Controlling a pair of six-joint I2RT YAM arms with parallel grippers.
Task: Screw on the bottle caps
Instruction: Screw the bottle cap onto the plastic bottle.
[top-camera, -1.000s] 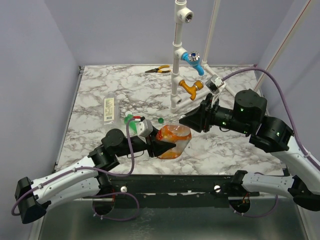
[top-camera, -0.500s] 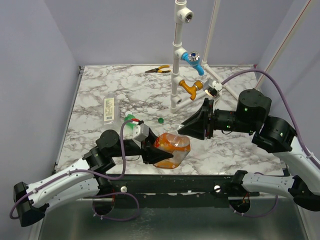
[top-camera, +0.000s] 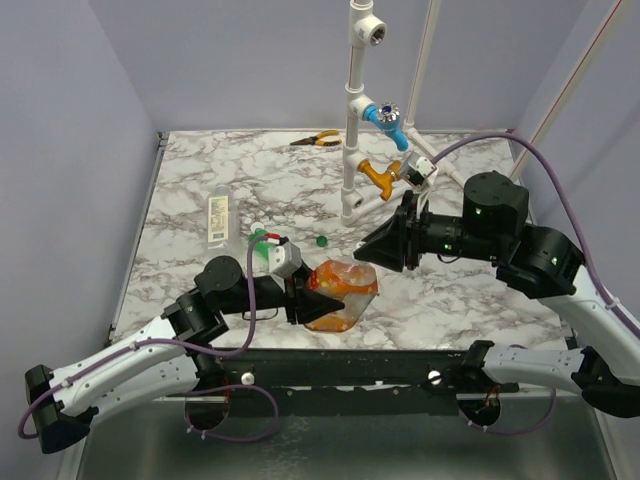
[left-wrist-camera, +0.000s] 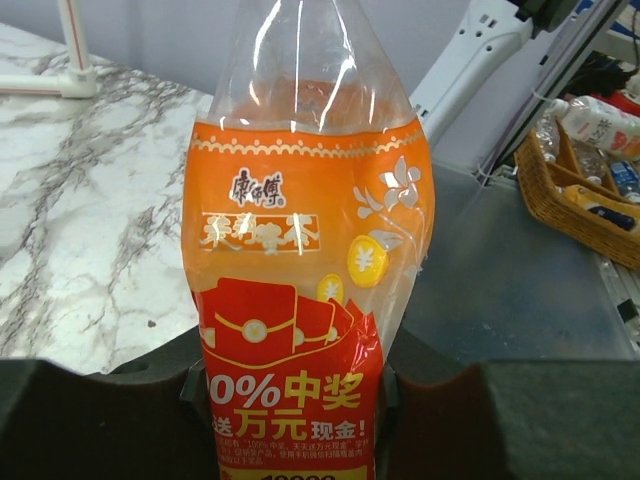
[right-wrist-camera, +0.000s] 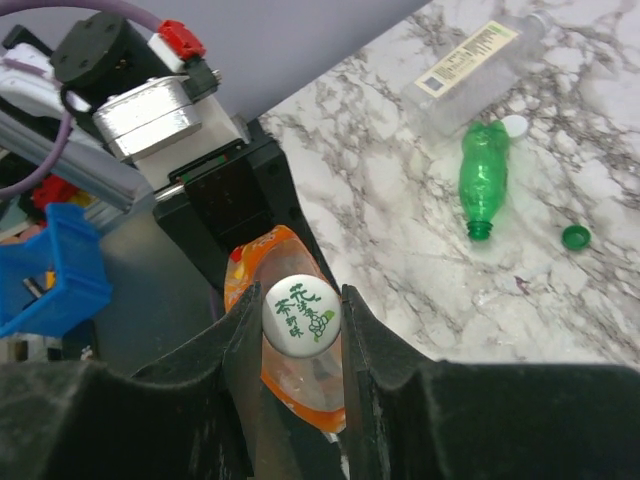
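We work over a marbled table (top-camera: 190, 190) walled in pale violet. Low centre in the overhead view, our left gripper (top-camera: 303, 300) clamps the orange bottle (top-camera: 345, 285) near the table's front edge. Our right gripper (top-camera: 368, 246) pinches the white cap (right-wrist-camera: 301, 314) at the bottle's neck; contact is unclear. The green bottle (right-wrist-camera: 483, 175), green cap (right-wrist-camera: 575, 237) and clear bottle (top-camera: 218, 218) lie centre left. Open marble lies lower right.
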